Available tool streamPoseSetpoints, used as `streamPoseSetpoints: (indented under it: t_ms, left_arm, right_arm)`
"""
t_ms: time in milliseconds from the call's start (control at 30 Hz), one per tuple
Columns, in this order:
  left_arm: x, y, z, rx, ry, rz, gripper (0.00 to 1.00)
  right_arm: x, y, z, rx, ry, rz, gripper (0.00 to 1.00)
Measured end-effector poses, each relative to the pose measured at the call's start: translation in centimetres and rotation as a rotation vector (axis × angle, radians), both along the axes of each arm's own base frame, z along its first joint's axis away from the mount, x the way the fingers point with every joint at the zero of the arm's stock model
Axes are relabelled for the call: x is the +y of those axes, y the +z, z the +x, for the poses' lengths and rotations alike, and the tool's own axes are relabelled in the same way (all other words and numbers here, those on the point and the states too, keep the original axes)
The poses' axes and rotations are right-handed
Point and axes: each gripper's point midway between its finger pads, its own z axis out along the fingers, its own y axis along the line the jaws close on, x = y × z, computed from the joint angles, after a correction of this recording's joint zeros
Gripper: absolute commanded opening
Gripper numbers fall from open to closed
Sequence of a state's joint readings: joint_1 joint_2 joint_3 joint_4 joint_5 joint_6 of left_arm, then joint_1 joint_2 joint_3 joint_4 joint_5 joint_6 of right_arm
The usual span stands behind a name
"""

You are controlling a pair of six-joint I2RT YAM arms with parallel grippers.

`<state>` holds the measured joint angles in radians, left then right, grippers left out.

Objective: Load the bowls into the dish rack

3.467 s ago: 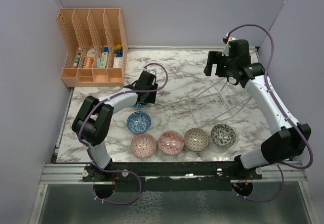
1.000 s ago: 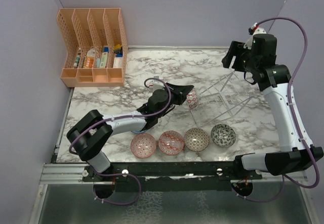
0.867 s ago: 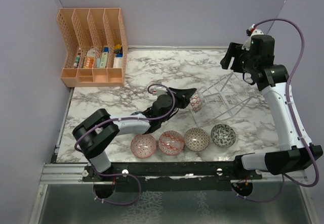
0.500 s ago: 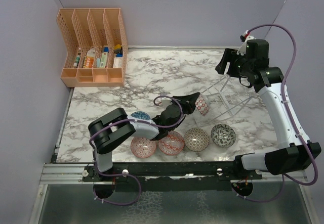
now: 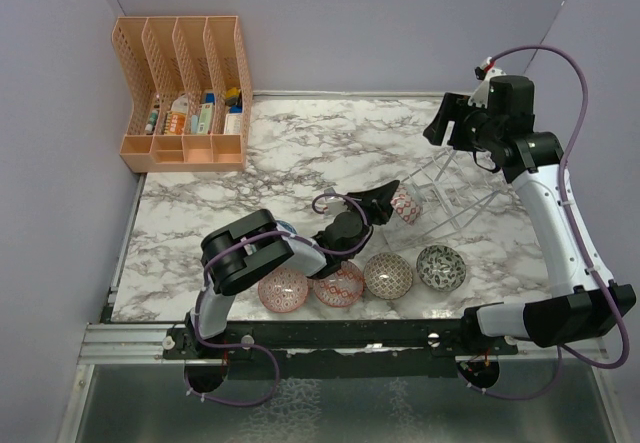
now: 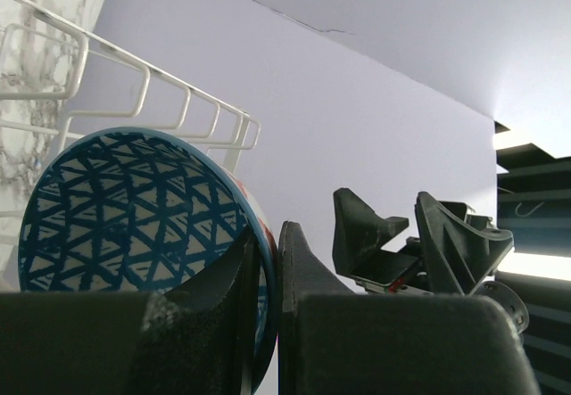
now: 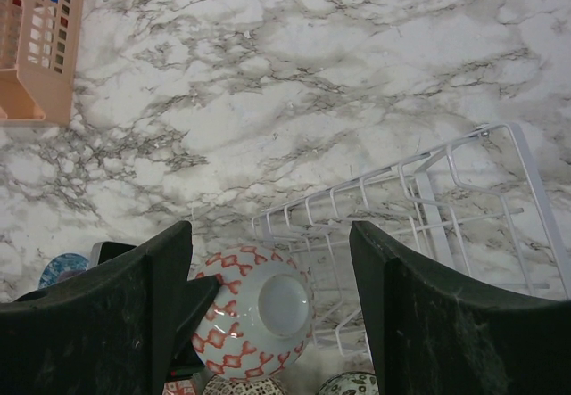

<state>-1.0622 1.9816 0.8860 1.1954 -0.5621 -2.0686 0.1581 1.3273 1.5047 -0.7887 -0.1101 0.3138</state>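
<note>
Your left gripper (image 6: 270, 257) is clamped on the rim of the red-and-blue bowl (image 7: 264, 309), one finger inside and one outside. The bowl stands on edge at the near-left end of the wire dish rack (image 5: 455, 188), toward the right edge of the counter (image 5: 300, 148). Contact with the prongs cannot be confirmed.

Your right gripper (image 5: 442, 125) hangs over the far right corner, jaws wide apart, holding nothing.

Along the near edge sit two red bowls (image 5: 283, 288), a brownish bowl (image 5: 388, 275) and a grey-green bowl (image 5: 441, 267). A blue bowl (image 7: 62, 268) lies beside your left arm.
</note>
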Motion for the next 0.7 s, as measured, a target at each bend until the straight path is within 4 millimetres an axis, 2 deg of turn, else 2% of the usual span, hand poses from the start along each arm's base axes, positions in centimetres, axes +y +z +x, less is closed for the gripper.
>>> streamPoseSetpoints:
  t_ms: [300,467,567,700]
  left_arm:
    - [0.2,0.4,-0.1,-0.012,-0.002,-0.031,0.0]
    - [0.2,-1.1,-0.5,0.008,-0.018,0.005,0.0]
    - [0.5,-3.1,-0.7,0.039,-0.028,0.057,0.0]
    - [0.9,-3.2,-0.2,0.046,-0.027,0.052,0.0]
  right_arm:
    - [0.2,-0.1,0.0,0.003,0.01,0.005,0.72]
    - [0.2,-0.1,0.0,0.004,0.01,0.004,0.73]
    - [0.2,-0.1,0.0,0.003,0.011,0.001,0.73]
    - [0.1,-0.3,0.0,0.005,0.009,-0.001,0.73]
